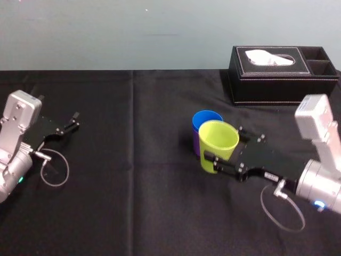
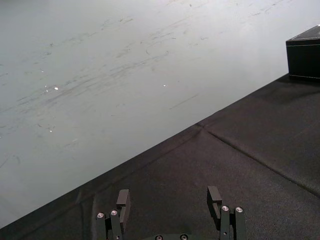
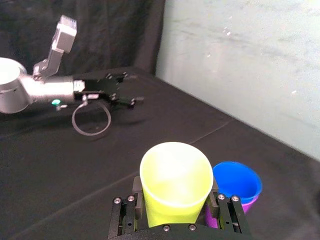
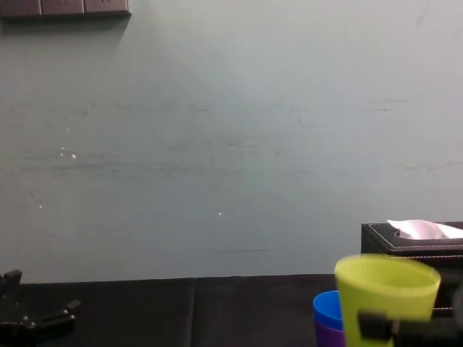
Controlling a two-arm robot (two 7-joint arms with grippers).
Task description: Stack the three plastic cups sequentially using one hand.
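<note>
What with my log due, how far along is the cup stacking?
Done: blue cup nested in the purple cup. In hand: right pincer grips the yellow-green cup beside that pair. To do: drop it into the blue cup. Left pincer sits open, far left.

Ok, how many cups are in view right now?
3. The yellow-green cup is gripped in the fingers of the right gripper. The blue cup sits nested inside the purple cup, right beside it on the table. None looks hidden.
</note>
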